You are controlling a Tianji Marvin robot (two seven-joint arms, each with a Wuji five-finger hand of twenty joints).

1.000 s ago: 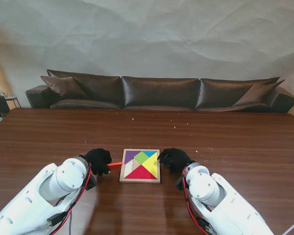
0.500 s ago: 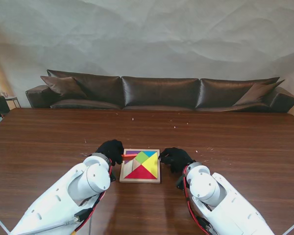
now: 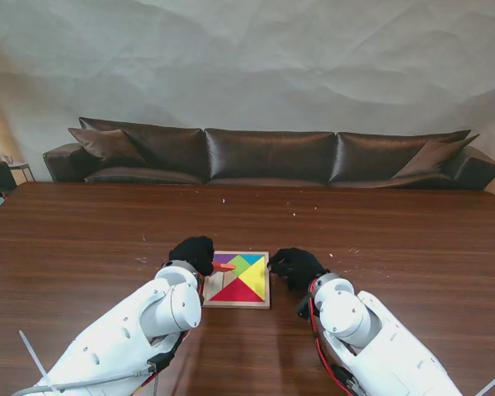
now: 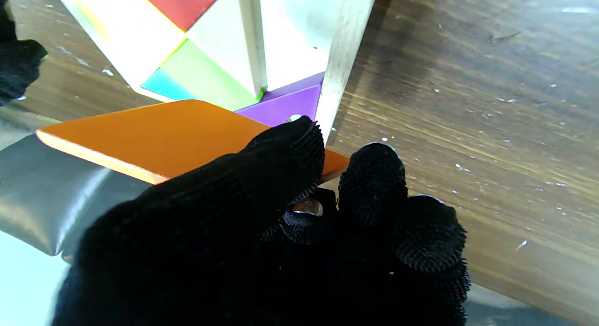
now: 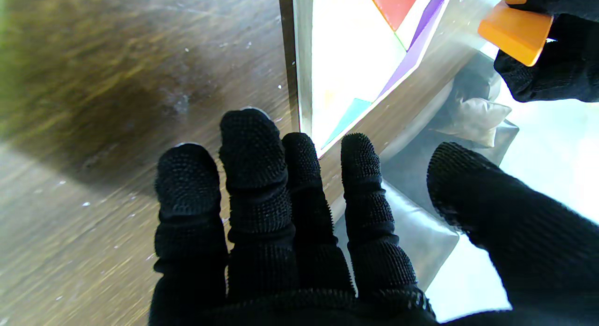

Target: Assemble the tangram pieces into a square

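A square wooden tray [image 3: 207,302] lies on the table in front of me, holding purple, green, blue, yellow and red pieces, with a pale bare patch at its left. My left hand [image 3: 193,252] is shut on an orange piece [image 3: 223,266], held just over the tray's left part. The left wrist view shows the orange piece [image 4: 154,134] pinched between the fingers [image 4: 281,162] above the purple piece [image 4: 288,108] and the tray's rim [image 4: 344,59]. My right hand [image 3: 292,266] is held open by the tray's right edge [image 5: 295,59], fingers [image 5: 252,176] spread a little above the table.
The dark wooden table [image 3: 396,239] stretches wide on all sides of the tray. A brown leather sofa [image 3: 268,157] stands beyond its far edge. Small pale specks dot the table top.
My left hand has carried the orange piece from the table left of the tray to above the tray's left part. The right hand has stayed put.
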